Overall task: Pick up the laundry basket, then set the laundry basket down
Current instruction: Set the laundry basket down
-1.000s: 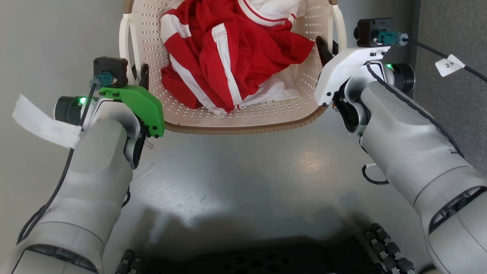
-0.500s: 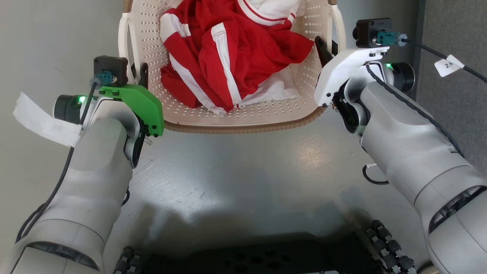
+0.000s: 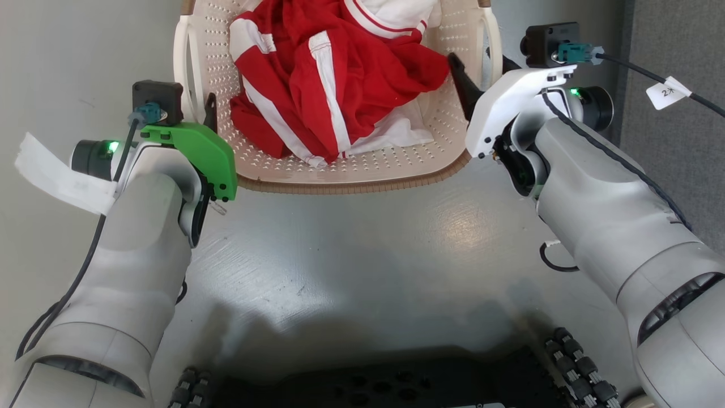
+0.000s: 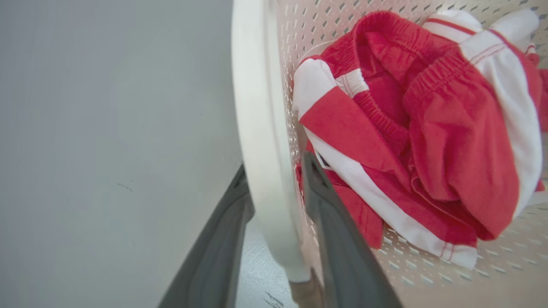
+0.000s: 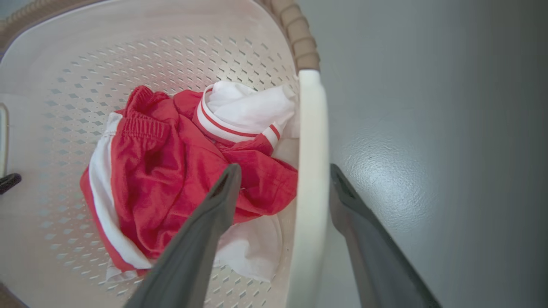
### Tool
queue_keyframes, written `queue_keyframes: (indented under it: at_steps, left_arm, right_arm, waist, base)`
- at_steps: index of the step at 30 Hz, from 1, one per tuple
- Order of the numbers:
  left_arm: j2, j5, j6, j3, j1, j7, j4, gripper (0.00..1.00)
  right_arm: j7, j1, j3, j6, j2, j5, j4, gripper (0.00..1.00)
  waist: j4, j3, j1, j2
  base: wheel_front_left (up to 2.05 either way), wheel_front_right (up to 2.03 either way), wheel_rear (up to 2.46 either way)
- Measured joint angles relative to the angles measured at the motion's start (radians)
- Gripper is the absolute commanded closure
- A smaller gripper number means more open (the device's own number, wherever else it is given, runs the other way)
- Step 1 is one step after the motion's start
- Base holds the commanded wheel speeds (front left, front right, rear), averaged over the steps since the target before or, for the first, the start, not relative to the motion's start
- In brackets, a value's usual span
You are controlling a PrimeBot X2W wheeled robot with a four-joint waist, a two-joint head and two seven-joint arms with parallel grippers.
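Note:
The laundry basket (image 3: 351,186), cream and perforated with a brown rim, stands on the grey floor in front of me, holding red-and-white clothes (image 3: 340,73). My left gripper (image 3: 203,110) is at its left white handle (image 4: 257,107); in the left wrist view my left gripper (image 4: 274,167) has its fingers on either side of that handle, not clamping it. My right gripper (image 3: 478,65) is at the right handle (image 5: 312,149). In the right wrist view my right gripper (image 5: 284,167) straddles that handle, with a clear gap on the inner side, so it is open.
My dark wheeled base (image 3: 368,391) lies at the bottom of the head view. A darker grey surface (image 3: 668,34) borders the floor on the right. A tagged cable (image 3: 668,90) hangs off my right wrist. Bare floor (image 3: 362,255) lies between the basket and my base.
The basket and both grippers have shifted slightly up and left in the head view. My right gripper's inner finger has spread away from the handle.

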Motion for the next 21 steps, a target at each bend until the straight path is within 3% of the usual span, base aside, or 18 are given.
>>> queue_keyframes:
  at_steps: [1, 3, 6, 21]
  left_arm:
    - [0.0, 0.0, 0.0, 0.0, 0.0, 0.0, 0.002, 0.31]
    - [0.0, 0.0, 0.0, 0.001, -0.001, 0.0, 0.005, 0.26]
    - [0.0, 0.0, 0.0, 0.001, -0.002, -0.005, 0.009, 0.02]
    - [0.0, 0.0, 0.0, 0.004, -0.002, -0.018, 0.042, 0.0]
  right_arm:
    - [0.0, 0.0, 0.001, 0.0, 0.0, 0.0, 0.0, 0.0]
    - [0.0, 0.0, 0.003, 0.0, 0.0, 0.0, 0.001, 0.0]
    - [-0.004, 0.0, 0.007, 0.0, 0.0, 0.004, 0.005, 0.0]
    - [-0.025, 0.002, 0.011, 0.009, 0.0, 0.025, 0.037, 0.0]
  waist:
    - [0.0, -0.001, 0.0001, 0.0]
    - [0.0, -0.003, 0.0, 0.0]
    - [-0.001, -0.007, 0.0, 0.0]
    - [-0.01, -0.087, 0.0, 0.0]
  base:
    - [0.0, 0.0, 0.0]
    - [0.0, 0.0, 0.0]
    - [0.0, 0.0, 0.0]
    - [0.0, 0.0, 0.0]
